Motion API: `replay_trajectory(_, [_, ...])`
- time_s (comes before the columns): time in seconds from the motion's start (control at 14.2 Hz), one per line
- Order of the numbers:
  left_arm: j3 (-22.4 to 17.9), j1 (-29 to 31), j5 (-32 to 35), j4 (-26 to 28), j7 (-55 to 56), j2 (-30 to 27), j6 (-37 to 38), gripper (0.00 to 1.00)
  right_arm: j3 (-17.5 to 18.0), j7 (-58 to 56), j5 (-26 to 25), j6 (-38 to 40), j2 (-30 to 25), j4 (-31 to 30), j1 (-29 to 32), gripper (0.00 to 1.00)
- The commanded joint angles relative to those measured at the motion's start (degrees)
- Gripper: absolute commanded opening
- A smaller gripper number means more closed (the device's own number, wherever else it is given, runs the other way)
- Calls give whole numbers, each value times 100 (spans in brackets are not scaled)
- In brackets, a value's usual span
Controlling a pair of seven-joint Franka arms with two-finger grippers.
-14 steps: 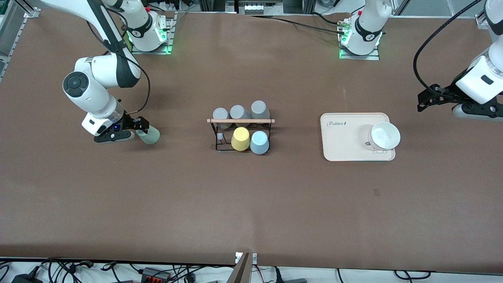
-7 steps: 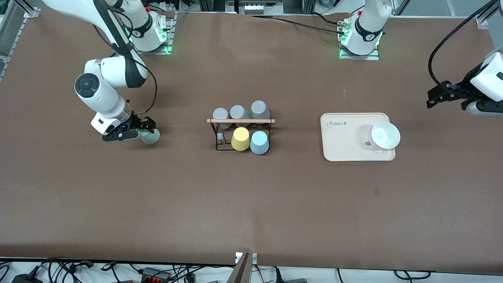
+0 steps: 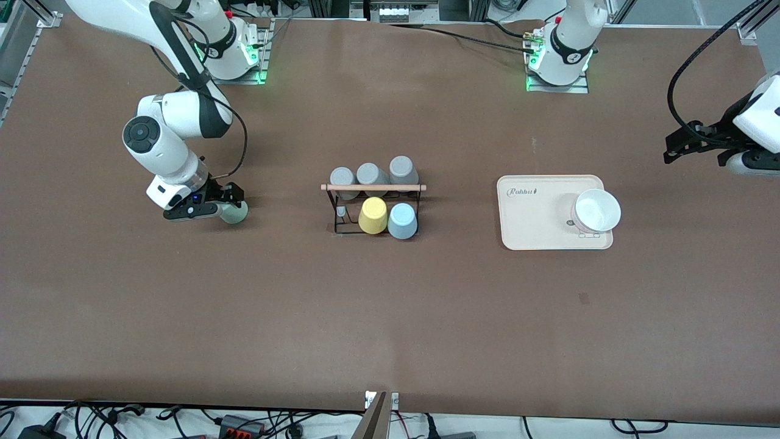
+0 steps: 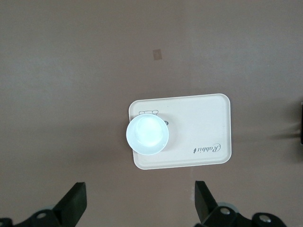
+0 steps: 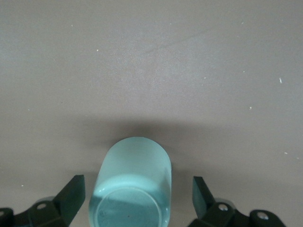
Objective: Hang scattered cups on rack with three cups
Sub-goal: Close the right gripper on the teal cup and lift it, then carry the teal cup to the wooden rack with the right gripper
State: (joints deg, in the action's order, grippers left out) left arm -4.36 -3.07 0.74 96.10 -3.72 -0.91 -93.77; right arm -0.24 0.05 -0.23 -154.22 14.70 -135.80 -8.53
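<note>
A pale sage-green cup (image 3: 235, 213) (image 5: 137, 165) stands upside down on the table toward the right arm's end. My right gripper (image 3: 223, 203) (image 5: 138, 191) is low over it and open, one finger on each side of the cup's base with a gap to both. The black wire rack (image 3: 339, 228) with its wooden rod (image 3: 373, 187) stands mid-table. It carries a light blue cup (image 3: 402, 221), a yellow cup (image 3: 372, 215) and three grey cups (image 3: 370, 175). My left gripper (image 3: 684, 144) (image 4: 140, 197) waits open over bare table at the left arm's end.
A cream tray (image 3: 535, 228) (image 4: 203, 118) holding a white bowl (image 3: 598, 210) (image 4: 147, 135) lies between the rack and the left arm's end. A small dark mark (image 3: 584, 297) is on the brown tabletop nearer the front camera.
The right gripper has come down lower, taking the sage-green cup between its open fingers. The left arm has drawn back toward its end of the table.
</note>
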Motion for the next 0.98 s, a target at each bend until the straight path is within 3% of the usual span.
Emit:
replay_trajectory(0.0, [14, 9, -21, -65, -93, -32, 114, 100, 15, 92, -21, -91, -20, -61, -25, 72])
replay_trajectory(0.35, [41, 9, -30, -65, -58, -40, 158, 100, 15, 338, -21, -47, 6, -61, -174, 32])
replay_trajectory(0.42, [41, 9, -21, -65, -58, -32, 158, 100, 15, 295, -21, -47, -55, -34, -175, 28])
replay_trajectory(0.7, [32, 9, -30, -65, -58, -32, 158, 100, 15, 285, -21, 1135, -521, 614, -201, 28])
replay_trajectory(0.91, [32, 9, -30, -65, -102, -14, 149, 100, 15, 565, -12, 2744, -513, 1834, -280, 28])
